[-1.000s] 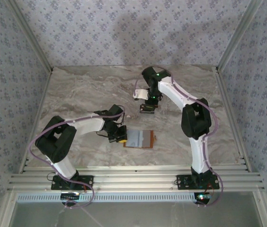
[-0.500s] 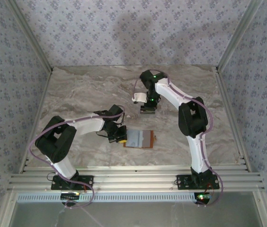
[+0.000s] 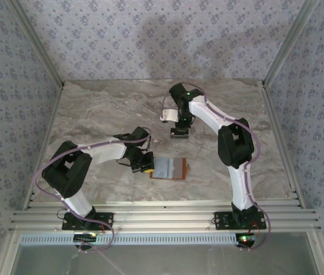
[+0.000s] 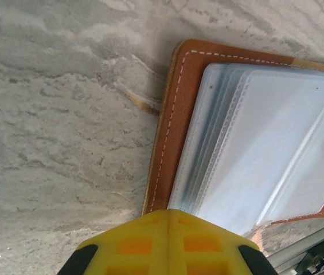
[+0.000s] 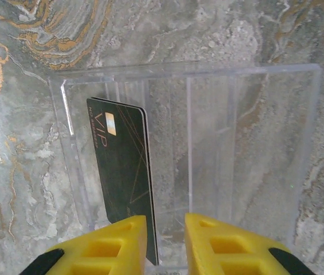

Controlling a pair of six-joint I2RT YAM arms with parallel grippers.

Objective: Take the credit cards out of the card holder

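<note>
Overhanging marble tabletop (image 3: 93, 114) amid wallpapered walls (image 3: 12, 86), left hand (image 4: 168, 220) closed, right hand (image 5: 166, 229) ajar, empty.

The card holder (image 4: 176, 132) is seen lying open on the marble table (image 4: 58, 126) — stitched brown leather bordering a stack of clear sleeves (image 4: 265, 149). The left gripper (image 4: 168, 220) is set at its edge, yellow fingers (image 4: 133, 243) pressed together.

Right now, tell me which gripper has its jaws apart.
The right gripper: its yellow tips stand apart over the clear tray, while the left gripper is pinched shut at the edge of the card holder.
</note>
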